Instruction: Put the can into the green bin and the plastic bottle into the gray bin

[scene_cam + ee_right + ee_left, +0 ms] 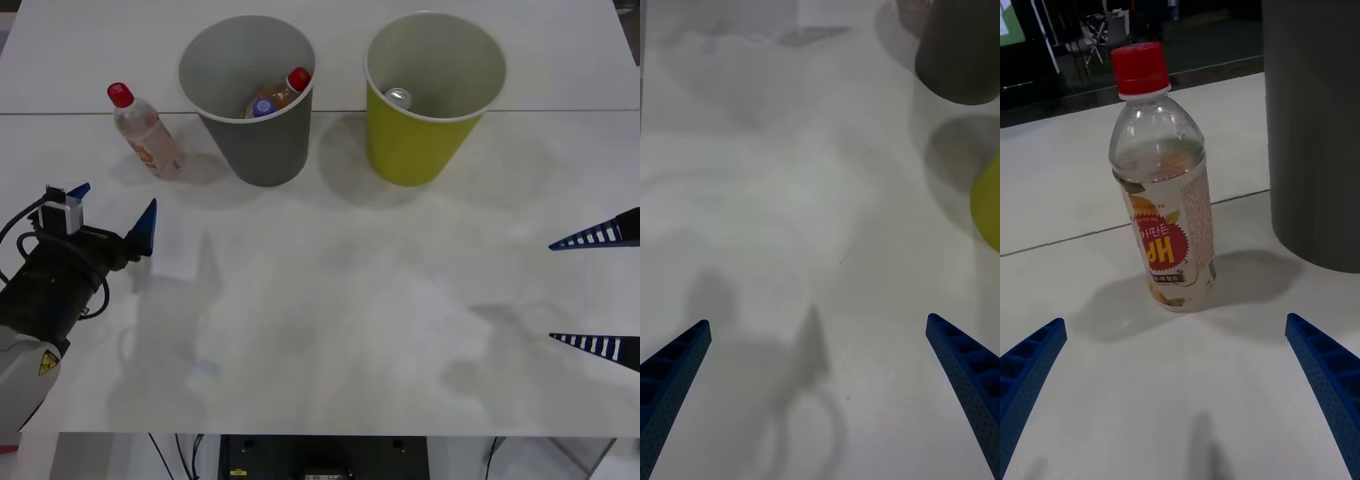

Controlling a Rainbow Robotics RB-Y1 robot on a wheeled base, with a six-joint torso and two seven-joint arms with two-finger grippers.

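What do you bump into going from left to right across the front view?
left gripper → plastic bottle → gray bin → green bin → right gripper

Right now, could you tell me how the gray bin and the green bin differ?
The gray bin is dark and holds two capped bottles; the green bin is lime and holds a can. The gray bin stands beside the plastic bottle, the green bin farther off. Both are upright, tapered and alike in size.
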